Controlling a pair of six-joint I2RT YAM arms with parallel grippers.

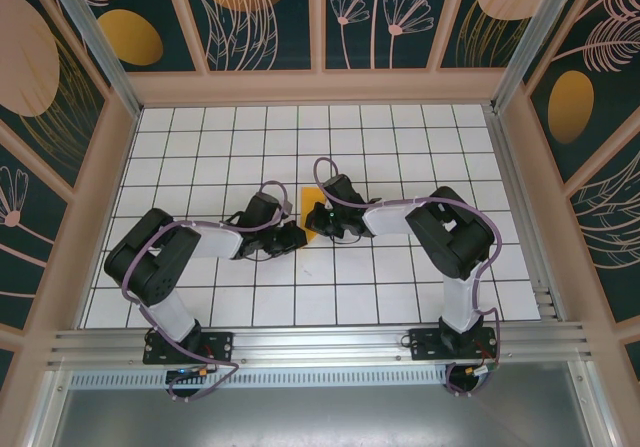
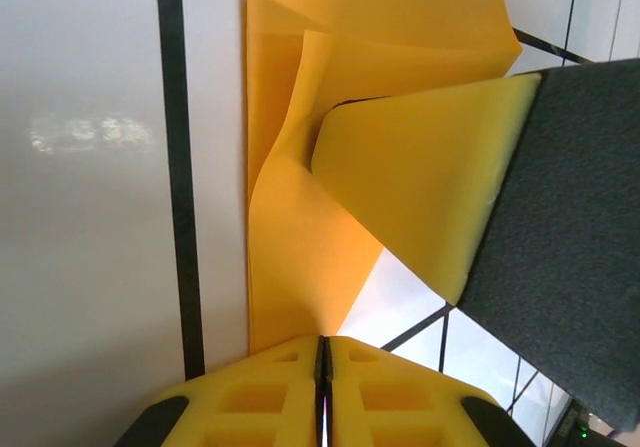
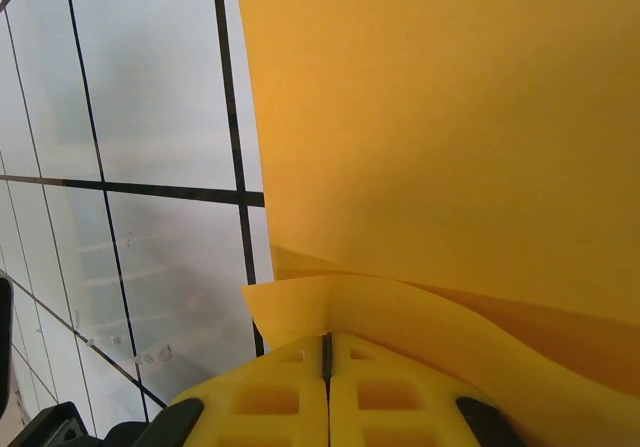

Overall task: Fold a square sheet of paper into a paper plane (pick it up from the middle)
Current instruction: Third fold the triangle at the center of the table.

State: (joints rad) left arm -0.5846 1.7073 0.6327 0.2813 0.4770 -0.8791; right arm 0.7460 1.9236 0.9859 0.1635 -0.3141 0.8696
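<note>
The square sheet of paper (image 1: pixel 311 203) is a creased orange-yellow shape held just above the middle of the tiled floor, between my two grippers. My left gripper (image 1: pixel 293 235) comes in from the left. In the left wrist view its jaws (image 2: pixel 323 342) are slightly open at a lower corner of the paper (image 2: pixel 300 247), which rises in curved folded layers. My right gripper (image 1: pixel 316 219) reaches in from the right. Its jaws (image 3: pixel 326 339) are shut on a curled edge of the paper (image 3: pixel 450 117). One of the right gripper's yellow fingers (image 2: pixel 420 187) shows against the sheet in the left wrist view.
The floor is a white grid of tiles with black lines (image 1: pixel 400 147), walled by patterned panels (image 1: pixel 260 17) on three sides. An aluminium rail (image 1: pixel 320 345) runs along the near edge by the arm bases. Both forearms cross the middle rows of tiles.
</note>
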